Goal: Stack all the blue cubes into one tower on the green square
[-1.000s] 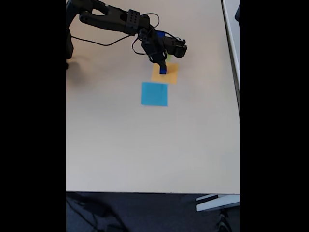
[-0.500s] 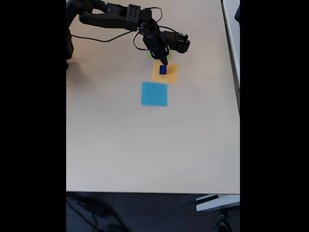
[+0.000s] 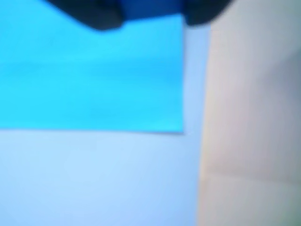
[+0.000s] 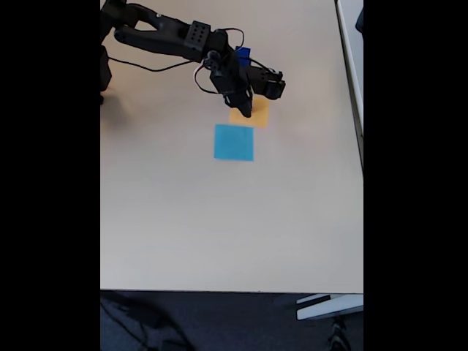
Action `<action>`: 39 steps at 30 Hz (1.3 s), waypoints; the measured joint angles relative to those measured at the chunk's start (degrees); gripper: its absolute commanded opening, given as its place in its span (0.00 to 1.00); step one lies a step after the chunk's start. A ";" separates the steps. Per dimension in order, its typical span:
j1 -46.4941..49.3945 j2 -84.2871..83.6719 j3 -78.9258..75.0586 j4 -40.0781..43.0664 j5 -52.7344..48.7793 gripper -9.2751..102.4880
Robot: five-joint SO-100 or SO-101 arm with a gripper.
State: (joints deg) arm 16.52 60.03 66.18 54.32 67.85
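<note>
Orange paper is where the action sits: in the fixed view the orange square (image 4: 260, 117) lies in the upper middle of the frame, and the gripper (image 4: 246, 110) has risen a little and is above its upper left part. Half a second ago 1 small blue cube stood uncovered on that square with the fingers lifted above it; now the fingers cover that spot and the cube cannot be made out there. In the wrist view a blurred dark-blue patch, probably a blue cube (image 3: 150, 7), sits at the top edge between 2 black finger shapes. The fingers are pinching it.

I cannot tell whether the gripper has stayed closed on a cube and is carrying it, or whether a cube was set down and is being regrasped.

The green square is behind the arm's wrist and I cannot pick it out. A dark-blue spot (image 4: 243, 53) above the wrist may be a cube or a part of the arm.

Just below the orange square lies the light-blue square (image 4: 234, 142), which also spreads across the upper left of the wrist view. The beige table (image 4: 219, 219) is otherwise bare, and a black cable (image 4: 157, 67) loops under the arm.
</note>
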 measured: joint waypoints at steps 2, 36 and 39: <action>0.70 0.35 3.08 -2.11 -0.09 0.08; 5.80 1.67 12.22 -8.96 -1.49 0.13; 5.80 1.67 12.22 -8.96 -1.41 0.14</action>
State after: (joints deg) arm 22.32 61.70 78.40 45.35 66.45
